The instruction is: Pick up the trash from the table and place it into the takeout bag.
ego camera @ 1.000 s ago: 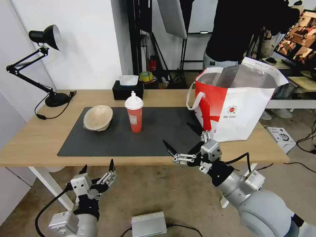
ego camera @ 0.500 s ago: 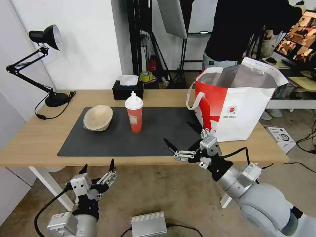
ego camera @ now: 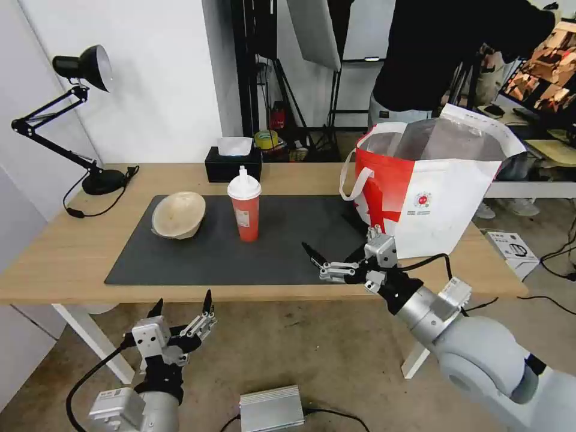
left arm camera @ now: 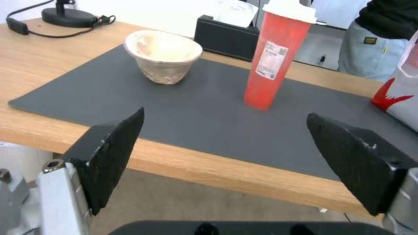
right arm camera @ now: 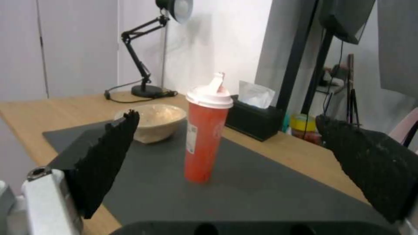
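Hovering over the near edge of the dark mat (ego camera: 240, 246), the right gripper (ego camera: 336, 252) is holding its fingers spread wide with nothing in them, pointing toward the red cup (ego camera: 245, 207), which is standing upright mid-mat. The beige bowl (ego camera: 178, 215) is sitting tilted on the mat to the cup's left, and the takeout bag (ego camera: 444, 198) is standing open on the desk (ego camera: 60, 252) at the right end, contents probably hidden. The left gripper (ego camera: 182, 305) is hovering in front of the desk's front edge, fingers spread and empty.
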{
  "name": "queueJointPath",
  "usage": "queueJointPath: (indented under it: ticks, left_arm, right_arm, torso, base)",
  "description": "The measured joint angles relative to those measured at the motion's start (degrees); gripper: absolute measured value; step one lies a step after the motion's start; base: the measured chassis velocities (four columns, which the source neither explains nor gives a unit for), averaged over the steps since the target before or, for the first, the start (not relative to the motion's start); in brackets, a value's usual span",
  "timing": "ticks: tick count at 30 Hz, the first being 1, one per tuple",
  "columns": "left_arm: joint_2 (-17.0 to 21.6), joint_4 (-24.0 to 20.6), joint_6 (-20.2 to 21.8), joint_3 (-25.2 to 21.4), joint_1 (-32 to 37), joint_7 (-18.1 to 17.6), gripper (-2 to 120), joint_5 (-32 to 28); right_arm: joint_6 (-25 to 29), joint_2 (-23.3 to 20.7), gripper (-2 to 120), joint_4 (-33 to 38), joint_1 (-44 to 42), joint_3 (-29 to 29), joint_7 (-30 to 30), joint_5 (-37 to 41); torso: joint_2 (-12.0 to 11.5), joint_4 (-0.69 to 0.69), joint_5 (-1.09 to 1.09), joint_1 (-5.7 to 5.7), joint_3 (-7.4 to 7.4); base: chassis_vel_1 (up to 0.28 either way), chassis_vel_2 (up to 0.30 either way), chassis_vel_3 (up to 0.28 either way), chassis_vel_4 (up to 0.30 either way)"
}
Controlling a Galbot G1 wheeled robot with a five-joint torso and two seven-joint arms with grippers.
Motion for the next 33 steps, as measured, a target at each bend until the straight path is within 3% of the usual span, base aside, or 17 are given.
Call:
queueJointPath:
  ticks: [8,33]
  left_arm:
    - [0.1,0.0,-0.1,0.0,0.1,0.0,100,0.0]
    - [-0.2,1.6,-0.2,0.5,-0.5,0.0,100,0.1]
  right_arm:
    - [-2.2,0.5,100,-2.7,5.0,-3.4,-0.4,2.3]
    - [-2.4,4.4,100,-14.5,18.7,-15.8,-1.0,4.9]
  torso:
    - [0.0,0.00,0.00,0.00,0.00]
    - [0.0,0.00,-0.01,-0.01,0.00]
  base:
    - [0.000,0.000,0.000,0.000]
    - [0.000,0.000,0.000,0.000]
